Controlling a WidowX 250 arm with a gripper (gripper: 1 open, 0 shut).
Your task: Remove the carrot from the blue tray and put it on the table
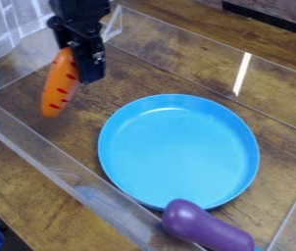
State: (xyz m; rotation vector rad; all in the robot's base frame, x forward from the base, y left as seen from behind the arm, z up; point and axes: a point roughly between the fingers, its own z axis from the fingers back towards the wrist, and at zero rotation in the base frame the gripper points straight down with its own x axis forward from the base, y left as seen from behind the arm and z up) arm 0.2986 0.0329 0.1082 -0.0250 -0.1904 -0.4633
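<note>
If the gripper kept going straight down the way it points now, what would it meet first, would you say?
Probably bare table, left of the blue tray. The gripper points steeply down, and the carrot it holds would touch the wood first. Depth is unclear.

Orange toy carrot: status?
Gripper jaws shut on small orange toy carrot, held above the table. Clear of round blue plastic tray. Nothing in the way.
</note>
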